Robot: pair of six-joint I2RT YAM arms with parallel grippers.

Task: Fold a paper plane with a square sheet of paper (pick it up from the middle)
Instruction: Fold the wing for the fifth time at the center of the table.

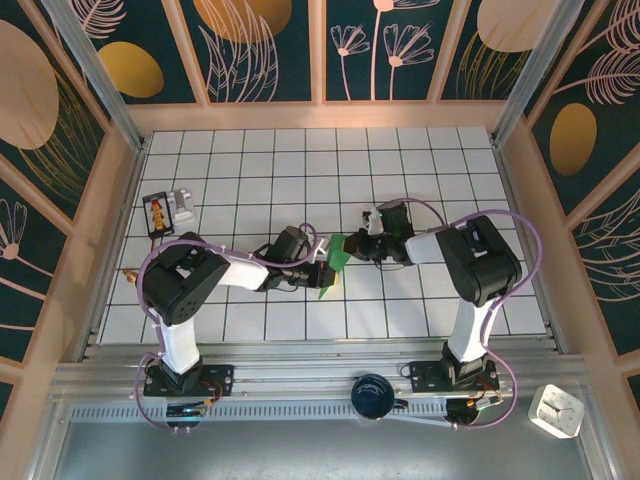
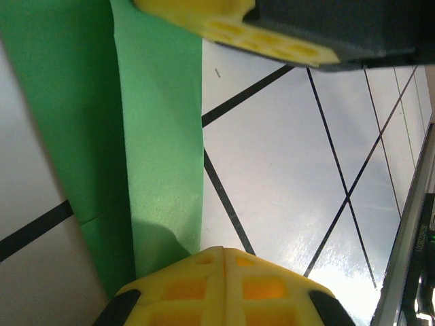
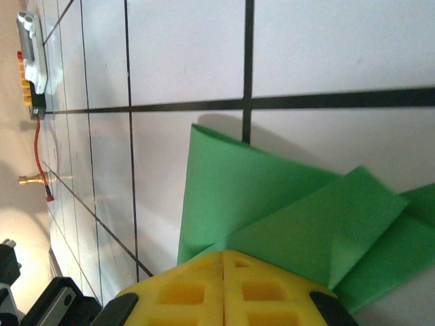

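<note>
Mid-fold: left end effector (image 1: 326,272) and right end effector (image 1: 352,246) both press on the paper (image 1: 336,252) at the middle of the surface (image 1: 400,170).
Nearest, the left end effector is clenched, its yellow pads (image 2: 190,288) pressing on a folded edge of the paper; just beyond, the right one is clenched too, with green layers fanning out from its tips in overlapping triangles; the paper lies beneath them, on the tiles; a corner fold looks to be in hand, with no slim dart formed; next, I judge, one side must hold fast while the other lays the layer over and presses the crease, edges aligned; far left, a small gadget (image 1: 166,212) lies well apart.
</note>
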